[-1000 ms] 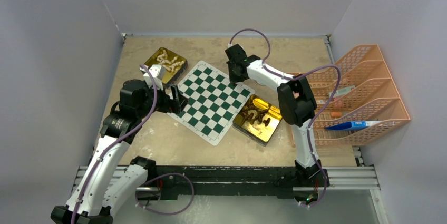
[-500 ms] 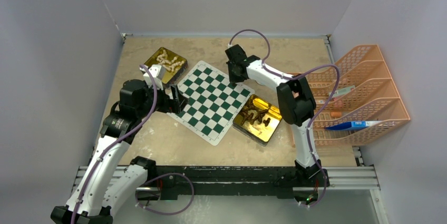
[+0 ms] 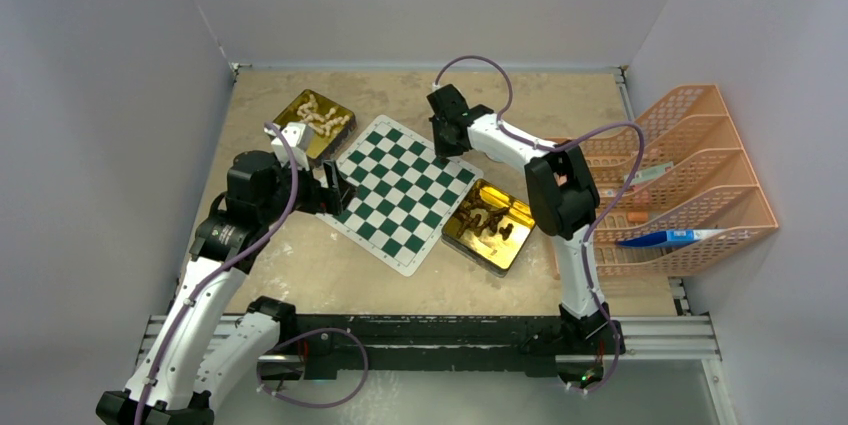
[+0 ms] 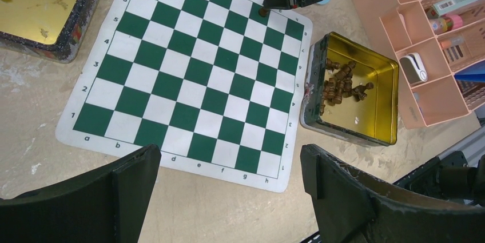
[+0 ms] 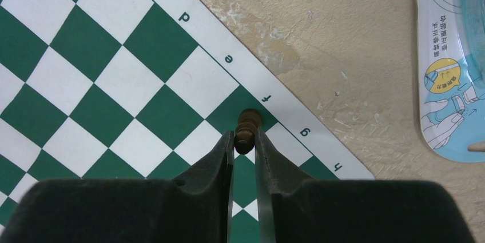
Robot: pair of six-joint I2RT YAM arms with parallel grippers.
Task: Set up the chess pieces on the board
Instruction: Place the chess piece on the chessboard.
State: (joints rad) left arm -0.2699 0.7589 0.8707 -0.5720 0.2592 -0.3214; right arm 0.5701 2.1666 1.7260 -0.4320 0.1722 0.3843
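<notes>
My right gripper pinches one brown piece at the f-marked edge of the one board. My left gripper gapes wide, empty (two tins alongside: cream tin, brown tin).

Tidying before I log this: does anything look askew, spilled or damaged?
The green-and-white checked chessboard mat lies turned diagonally to the tan table's edges, with one corner toward the near side. Nothing looks spilled or damaged.
</notes>
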